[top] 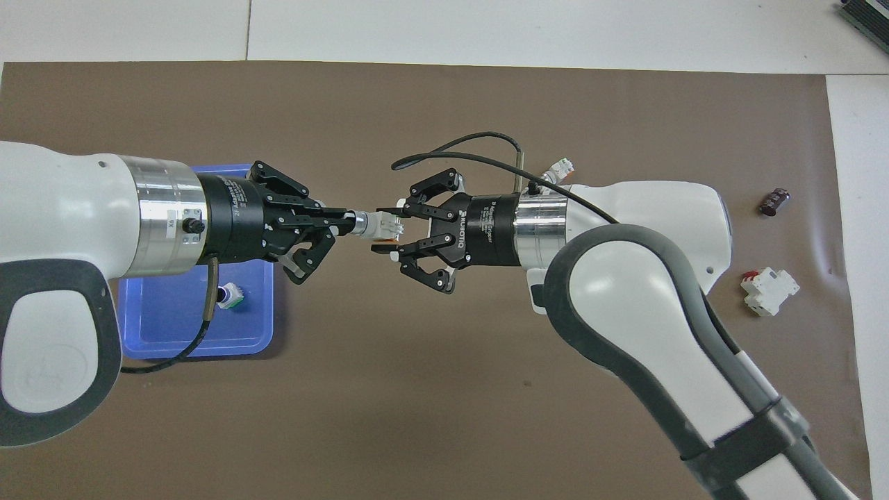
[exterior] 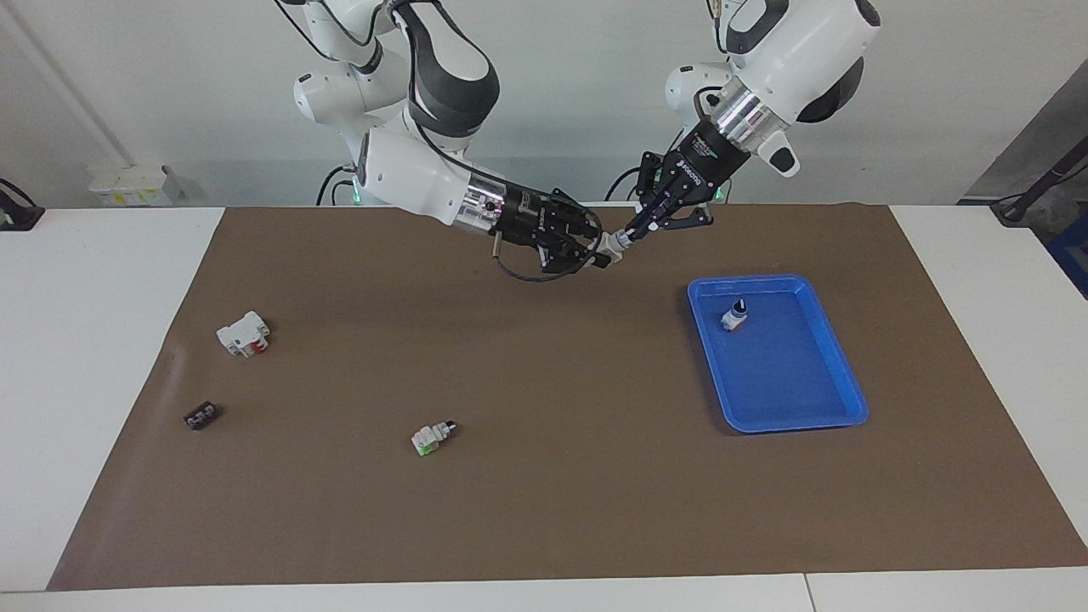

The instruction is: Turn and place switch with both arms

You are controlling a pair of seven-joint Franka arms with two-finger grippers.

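The switch point(top: 378, 224) hangs in the air over the brown mat, between the two grippers. My left gripper point(top: 352, 222) is shut on its knob end and comes in from the tray's end of the table. My right gripper point(top: 386, 228) faces it from the other end, fingers parted on either side of the switch's white body with small gaps showing. In the facing view the switch point(exterior: 610, 246) is a small pale piece between the left gripper point(exterior: 626, 237) and the right gripper point(exterior: 598, 252), well above the mat.
A blue tray point(exterior: 799, 399) toward the left arm's end holds another small switch point(exterior: 733, 316). A third switch point(exterior: 432, 438) lies on the mat. A white block with a red part point(exterior: 244, 333) and a black terminal strip point(exterior: 201, 416) lie toward the right arm's end.
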